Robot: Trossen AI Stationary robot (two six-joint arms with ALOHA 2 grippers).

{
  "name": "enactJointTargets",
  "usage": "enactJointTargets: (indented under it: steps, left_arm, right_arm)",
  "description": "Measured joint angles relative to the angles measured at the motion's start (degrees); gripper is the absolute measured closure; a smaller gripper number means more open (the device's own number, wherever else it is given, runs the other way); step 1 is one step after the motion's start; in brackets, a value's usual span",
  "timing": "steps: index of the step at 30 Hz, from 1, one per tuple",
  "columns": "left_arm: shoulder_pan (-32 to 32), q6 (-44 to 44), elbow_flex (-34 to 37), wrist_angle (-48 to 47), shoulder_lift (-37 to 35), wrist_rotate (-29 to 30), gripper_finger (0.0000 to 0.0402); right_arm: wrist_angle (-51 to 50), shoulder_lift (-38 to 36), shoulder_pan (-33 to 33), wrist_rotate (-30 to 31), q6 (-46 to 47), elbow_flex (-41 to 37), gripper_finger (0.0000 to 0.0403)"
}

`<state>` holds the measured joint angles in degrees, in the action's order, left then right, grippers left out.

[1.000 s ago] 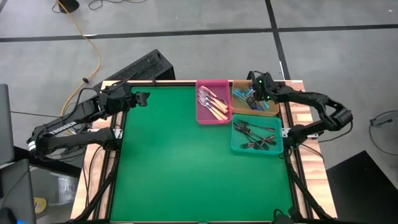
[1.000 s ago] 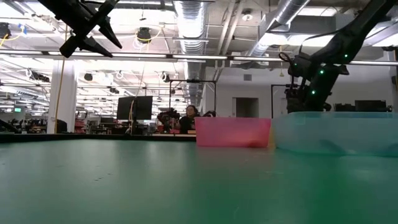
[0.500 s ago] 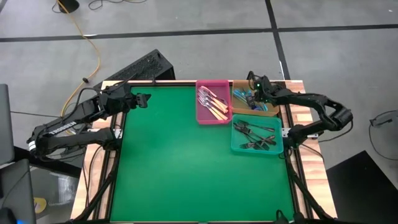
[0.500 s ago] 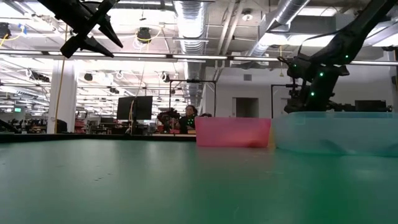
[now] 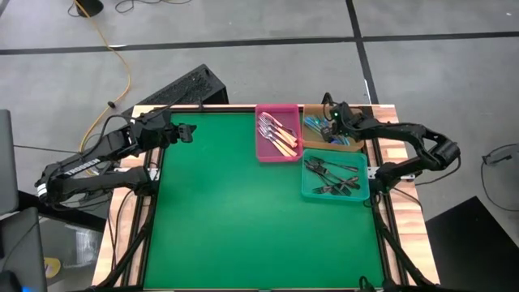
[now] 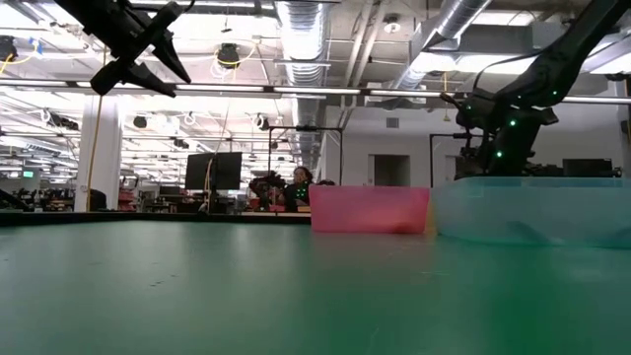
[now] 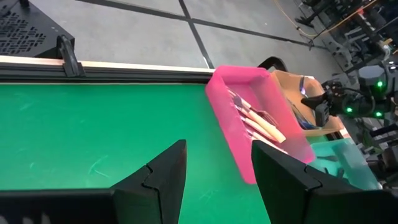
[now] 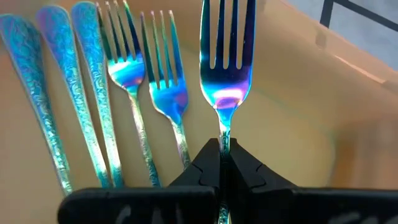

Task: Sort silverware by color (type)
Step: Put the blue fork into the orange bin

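Note:
My right gripper [image 5: 328, 122] hangs over the tan bin [image 5: 353, 144] at the table's far right, shut on an iridescent blue fork [image 8: 225, 68]. Several more blue forks [image 8: 127, 74] lie flat on that bin's floor. The pink bin [image 5: 278, 151] holds silver forks with tan handles [image 5: 276, 134]. The teal bin [image 5: 308, 193] holds black forks [image 5: 334, 177]. My left gripper [image 5: 186, 130] stands open and high above the table's far left, with nothing between its fingers [image 7: 163, 180]. My right gripper pinches the blue fork's thin neck [image 8: 222, 138], just behind the tines, between its two fingertips [image 8: 205, 163]. The fingers slant down from the table's right side, and the fork runs on in line with them, tines ahead. The fork seems held above the bin's floor.
The three bins stand close together at the far right, the pink one [image 7: 249, 124] nearest the table's middle. Green mat [image 5: 235, 211] stretches open over the left and near parts. A wooden rim [image 5: 146, 109] frames the table. A person sits far behind in the room [image 6: 296, 187].
My right gripper has rolled its wrist a little over the tan bin and stays shut on the blue fork.

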<state>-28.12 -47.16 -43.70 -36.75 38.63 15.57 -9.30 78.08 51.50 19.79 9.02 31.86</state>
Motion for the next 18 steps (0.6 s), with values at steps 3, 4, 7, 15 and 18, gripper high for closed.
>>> enactJointTargets:
  steps: [3, 4, 7, 15, 18]
  left_arm:
    - [0.00, -0.03, 0.00, 0.13, -0.02, 0.02, 0.0237]
    - [0.00, -0.04, 0.00, 0.13, 0.00, 0.00, 0.0237]
    - [0.00, -0.04, 0.00, 0.13, -0.02, -0.32, 0.0237]
    - [0.00, -0.23, 0.00, 0.15, -0.01, -0.80, 0.0237]
    - [0.00, -0.51, 0.00, 0.15, 0.00, -0.82, 0.0237]
  right_arm:
    - [0.09, 0.00, -0.16, 0.18, 0.90, 0.00, 0.0378]
    - [0.07, 0.00, -0.17, 0.33, 1.19, 0.00, 0.0378]
    - [0.21, 0.28, -0.19, 0.96, 1.65, 0.00, 0.0378]
    - [0.74, 7.20, -4.43, 5.39, 1.68, 0.94, 0.0378]
    - [0.24, 9.32, -5.30, 7.24, 1.92, 1.94, 0.0378]
